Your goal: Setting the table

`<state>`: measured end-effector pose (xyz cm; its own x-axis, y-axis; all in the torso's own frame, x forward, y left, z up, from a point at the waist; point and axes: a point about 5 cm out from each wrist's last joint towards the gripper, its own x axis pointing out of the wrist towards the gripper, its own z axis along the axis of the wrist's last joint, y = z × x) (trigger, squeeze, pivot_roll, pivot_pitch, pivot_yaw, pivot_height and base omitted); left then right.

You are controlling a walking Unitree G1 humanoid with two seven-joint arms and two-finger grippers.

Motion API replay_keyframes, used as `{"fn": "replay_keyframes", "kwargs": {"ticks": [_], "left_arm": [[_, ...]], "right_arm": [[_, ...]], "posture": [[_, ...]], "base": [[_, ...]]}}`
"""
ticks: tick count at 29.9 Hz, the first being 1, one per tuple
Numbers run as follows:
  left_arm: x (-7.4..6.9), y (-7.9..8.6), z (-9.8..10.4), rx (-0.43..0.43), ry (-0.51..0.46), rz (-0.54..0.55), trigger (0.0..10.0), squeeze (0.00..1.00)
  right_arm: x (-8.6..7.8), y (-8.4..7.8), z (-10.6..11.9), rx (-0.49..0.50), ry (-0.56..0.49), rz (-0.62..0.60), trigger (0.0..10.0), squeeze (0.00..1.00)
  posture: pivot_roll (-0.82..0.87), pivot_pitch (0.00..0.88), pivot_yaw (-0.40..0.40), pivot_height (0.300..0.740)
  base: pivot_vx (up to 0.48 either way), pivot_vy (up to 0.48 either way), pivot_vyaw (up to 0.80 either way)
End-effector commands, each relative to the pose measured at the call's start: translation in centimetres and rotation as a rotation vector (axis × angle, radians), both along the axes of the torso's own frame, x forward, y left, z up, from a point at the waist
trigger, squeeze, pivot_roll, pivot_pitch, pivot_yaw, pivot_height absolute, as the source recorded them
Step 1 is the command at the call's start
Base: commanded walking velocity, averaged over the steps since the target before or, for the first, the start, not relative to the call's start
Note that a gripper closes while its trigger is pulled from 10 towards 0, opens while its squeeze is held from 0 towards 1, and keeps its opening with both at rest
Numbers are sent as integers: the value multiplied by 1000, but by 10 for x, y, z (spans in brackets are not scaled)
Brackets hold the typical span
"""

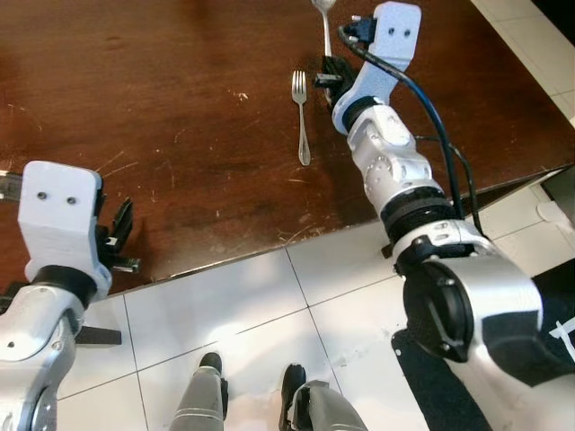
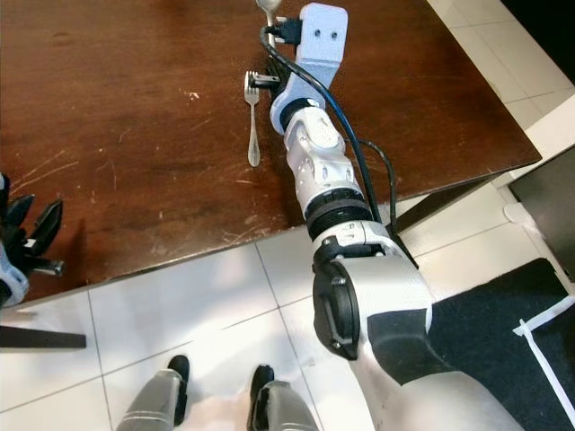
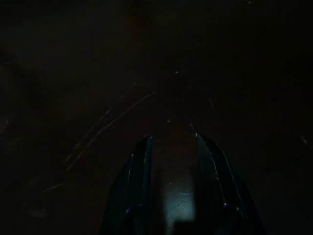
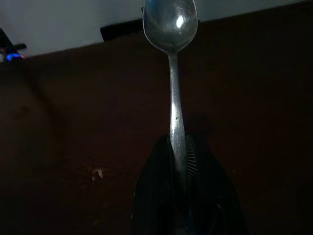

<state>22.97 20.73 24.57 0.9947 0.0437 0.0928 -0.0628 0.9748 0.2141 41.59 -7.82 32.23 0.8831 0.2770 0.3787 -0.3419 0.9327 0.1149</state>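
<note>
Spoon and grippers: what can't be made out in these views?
- Spoon: the head views cut its bowl at the top edge; in the right wrist view the right gripper, jaws shut on it, hides the handle end.
- Left gripper: near the table edge; the left wrist view is too dark to tell what lies beneath.

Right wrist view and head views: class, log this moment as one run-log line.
right gripper: shut on silver metal spoon, above dark brown wooden table | silver metal fork: lying on table | left gripper: open, idle at table edge
</note>
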Motion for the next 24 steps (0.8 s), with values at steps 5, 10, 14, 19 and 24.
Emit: {"fn": "replay_keyframes", "kwargs": {"ticks": [5,10,14,19,24], "left_arm": [[12,-6,1,-52,-47,-6,10000,0],[20,-15,-10,-105,-33,-31,10000,0],[27,-23,-21,-142,-6,-53,10000,0],[34,-29,-26,-141,3,-81,10000,0],[43,-30,-31,-138,3,-87,10000,0]], "right_arm": [[-4,-8,-12,154,-13,-60,10000,0],[-24,-16,-30,202,-67,-120,10000,0],[-43,-25,-44,135,-108,-174,10000,0],[-60,-38,-59,97,-123,-210,10000,0],[-70,-54,-80,60,-87,-268,10000,0]], "posture": [[272,234,-67,740],[222,182,-51,740],[184,147,-32,740],[158,120,-21,740],[139,99,-13,740]], "base": [[0,0,0],[0,0,0],[0,0,0],[0,0,0],[0,0,0]]}}
